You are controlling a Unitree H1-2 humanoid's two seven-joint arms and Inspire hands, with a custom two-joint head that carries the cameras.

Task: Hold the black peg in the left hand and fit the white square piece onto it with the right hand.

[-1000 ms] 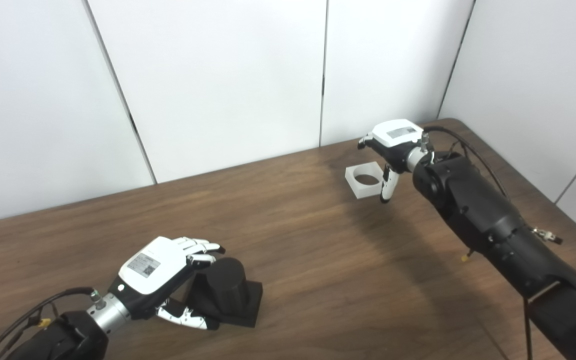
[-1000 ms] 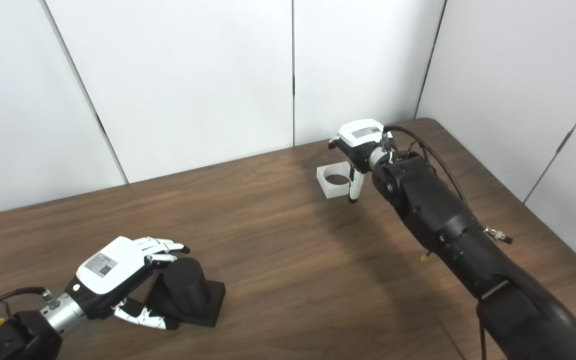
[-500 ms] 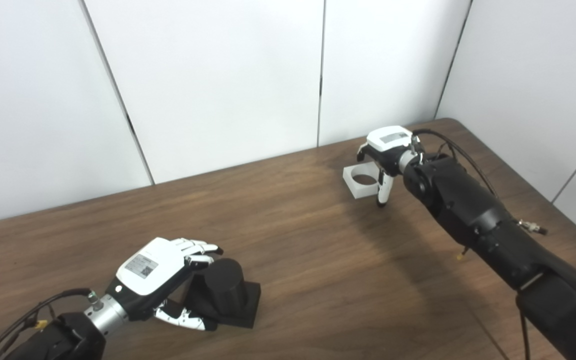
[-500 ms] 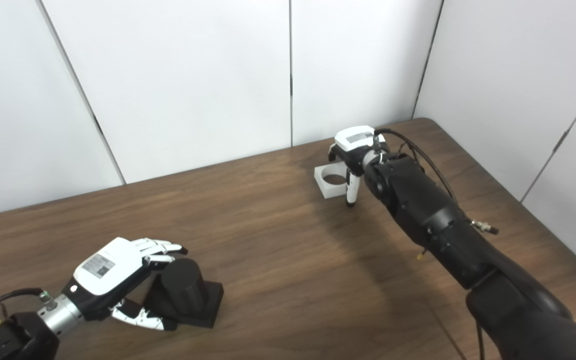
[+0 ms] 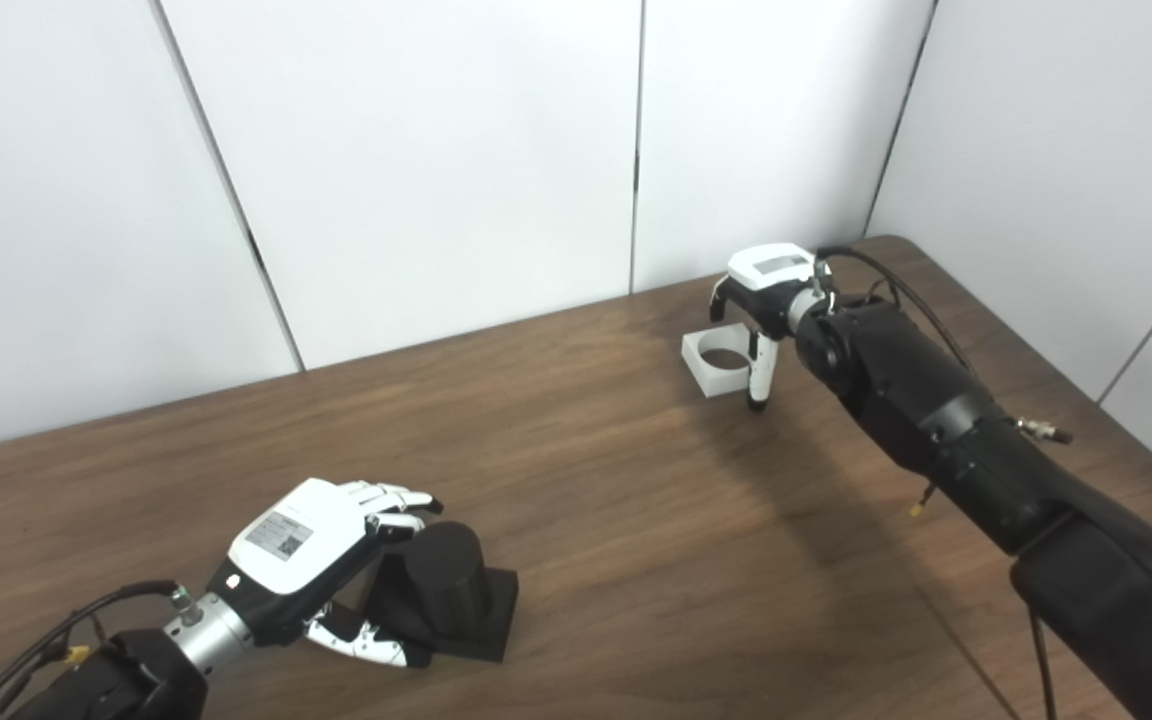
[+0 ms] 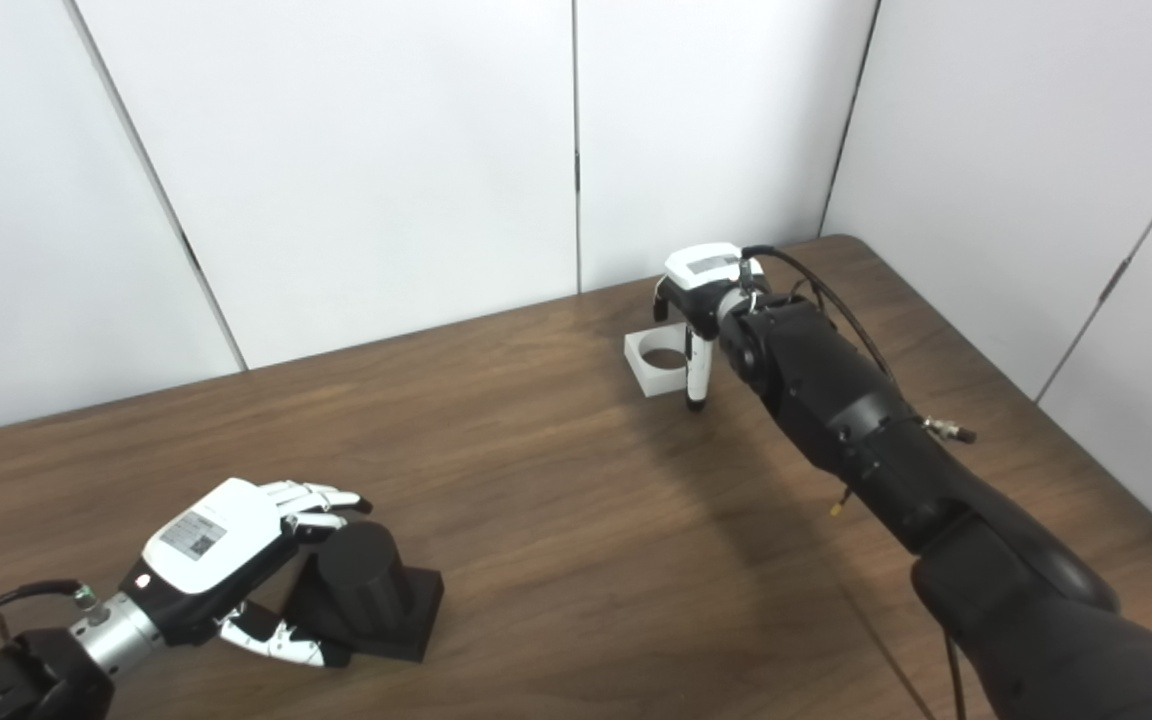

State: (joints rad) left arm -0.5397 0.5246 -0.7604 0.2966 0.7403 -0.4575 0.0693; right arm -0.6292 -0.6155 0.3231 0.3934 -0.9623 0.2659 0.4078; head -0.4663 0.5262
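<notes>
Nearest the cameras, at the lower left, the left hand (image 5: pixel 311 555) reaches in over the dark wooden surface (image 5: pixel 636 560) and cups the black peg (image 5: pixel 444 590) — its white fingers (image 5: pixel 391 497) reach along the far left side of the upright black cylinder while the thumb lies low along the near side of the square black base. The fingers touch or nearly touch the cylinder, yet the base sits flat on the surface, and whether the hand truly grips the peg cannot be told; its fingers look partly spread round the piece rather than pressed tight. The peg stands upright, its round post rising from the middle of its base. The middle of the surface lies between the two hands, which are well apart. Farther back and to the right, near the far edge by the white wall panels (image 5: pixel 436 150), the white square piece (image 6: pixel 658 364) lies flat on the surface with its round hole facing up. The right hand (image 6: pixel 696 290), at the end of its black arm (image 6: pixel 836 410), hangs over the piece's right side — one white finger points down just beside the near right corner, the others arch above the far edge. Its fingers are apart and hold nothing.
</notes>
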